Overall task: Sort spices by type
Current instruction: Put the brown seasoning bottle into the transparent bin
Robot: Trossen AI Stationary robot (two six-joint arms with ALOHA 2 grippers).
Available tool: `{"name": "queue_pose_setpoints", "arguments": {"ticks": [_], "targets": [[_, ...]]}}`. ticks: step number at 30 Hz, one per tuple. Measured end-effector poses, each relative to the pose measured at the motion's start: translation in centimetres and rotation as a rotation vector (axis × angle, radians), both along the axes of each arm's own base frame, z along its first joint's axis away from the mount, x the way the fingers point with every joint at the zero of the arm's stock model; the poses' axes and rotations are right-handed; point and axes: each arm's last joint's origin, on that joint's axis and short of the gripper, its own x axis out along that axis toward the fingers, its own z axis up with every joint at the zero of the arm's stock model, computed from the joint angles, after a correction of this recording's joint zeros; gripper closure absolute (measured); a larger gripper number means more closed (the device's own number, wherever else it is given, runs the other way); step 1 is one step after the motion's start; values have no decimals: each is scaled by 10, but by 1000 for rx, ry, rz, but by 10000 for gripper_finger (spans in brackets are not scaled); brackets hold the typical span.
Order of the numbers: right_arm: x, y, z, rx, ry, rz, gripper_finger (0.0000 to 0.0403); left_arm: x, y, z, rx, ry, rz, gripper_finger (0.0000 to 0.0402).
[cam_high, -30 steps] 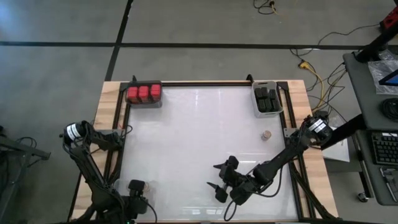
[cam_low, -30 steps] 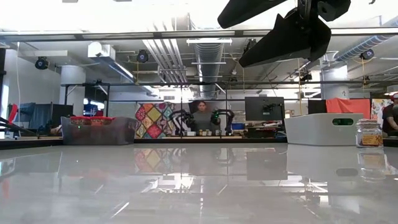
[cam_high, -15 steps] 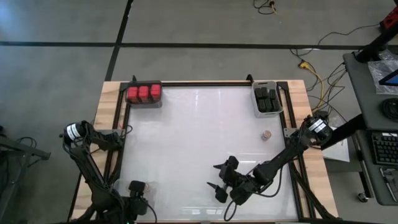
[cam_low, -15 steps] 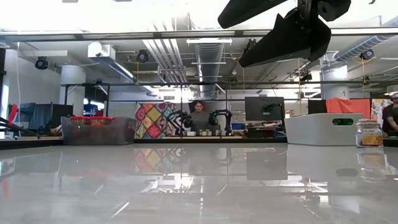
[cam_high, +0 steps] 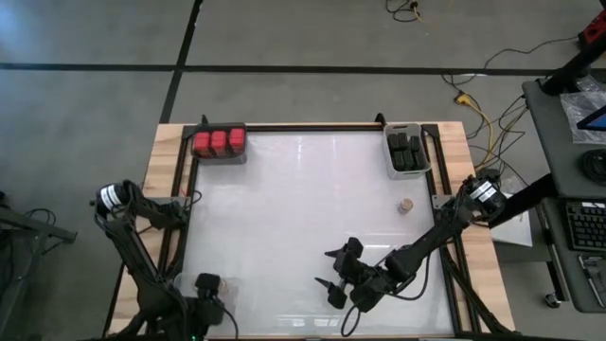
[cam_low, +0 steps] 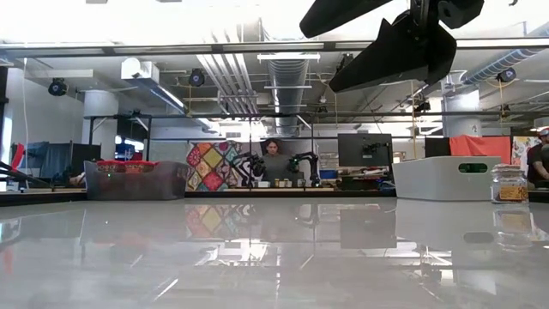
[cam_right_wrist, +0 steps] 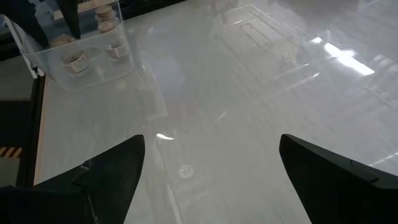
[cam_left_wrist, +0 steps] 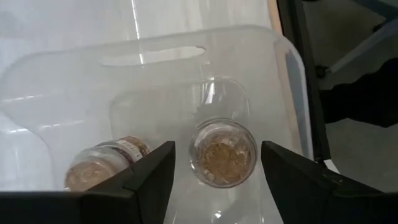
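On the glossy white table (cam_high: pixel 284 208), the left gripper (cam_left_wrist: pixel 214 163) is held spread over a clear bin (cam_left_wrist: pixel 283 68), a tan-topped jar (cam_left_wrist: pixel 222 152) standing free between its fingers: a drop-off, apparently. One jar (cam_high: pixel 405 205) remains loose, which the parted, empty right gripper (cam_high: pixel 333 270) must be carried to. Red spices (cam_high: pixel 219 142) and black spices (cam_high: pixel 407 152) fill their bins.

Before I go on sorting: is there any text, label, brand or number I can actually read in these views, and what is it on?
No text is legible in any view.
Round tan-topped glass jar lying in the clear plastic bin: a label band, too blurred to read.
Round glass jar on the table: no readable label.
Red blocky containers and black blocky containers: no markings visible.
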Motion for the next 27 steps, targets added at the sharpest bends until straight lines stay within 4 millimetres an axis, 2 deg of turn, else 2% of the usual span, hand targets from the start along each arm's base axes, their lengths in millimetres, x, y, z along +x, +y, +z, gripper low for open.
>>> {"name": "queue_pose_setpoints", "arguments": {"ticks": [7,10,14,19,23,25,27], "targets": [[0,-2,-1,-9,18,-1,39,-1,13,19,4,-61,23,181],[-2,-12,2,-11,57,-38,39,-1,22,30,19,-90,45,181],[-12,-40,16,-8,138,-154,39,-1,38,44,47,-136,73,181],[-37,-76,46,17,262,-247,39,-5,56,65,43,-189,82,181],[-55,-108,64,65,354,-357,39,-2,63,79,76,-416,167,181],[-63,-127,67,99,410,-443,39,2,62,81,83,-573,237,181],[-68,-144,66,135,501,-504,39,10,62,79,89,-652,263,181]]}}
